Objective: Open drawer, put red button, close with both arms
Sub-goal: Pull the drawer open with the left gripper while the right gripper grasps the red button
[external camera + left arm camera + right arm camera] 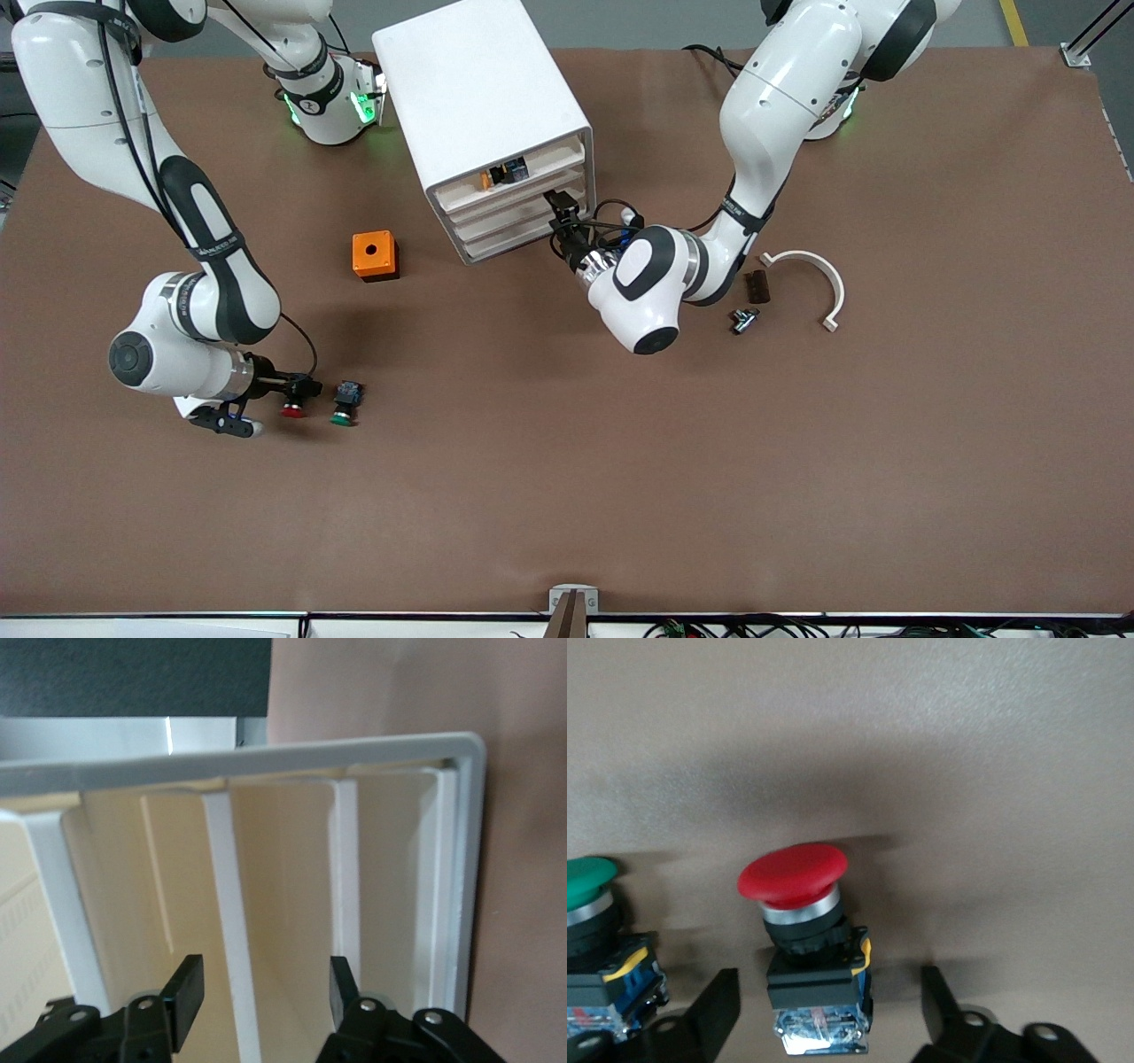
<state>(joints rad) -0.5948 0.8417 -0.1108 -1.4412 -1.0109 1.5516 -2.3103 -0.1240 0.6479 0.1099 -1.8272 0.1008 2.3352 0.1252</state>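
Observation:
The white cabinet [478,97] stands at the robots' side of the table, its stacked drawers [507,211] facing the front camera. My left gripper [560,206] is at the drawer fronts, at the left arm's end. In the left wrist view it [261,988] is open, with a white drawer edge [232,904] between its fingers, not gripped. The red button [292,409] lies on the table. My right gripper [301,390] is open around its black-and-blue body [819,979], with gaps on both sides. The red cap [793,873] points away from the gripper.
A green-capped twin switch [345,403] lies right beside the red button and also shows in the right wrist view [585,881]. An orange box with a hole [375,255] sits beside the cabinet. A white curved piece [811,275], a dark block [756,286] and a small metal part [742,319] lie near the left arm.

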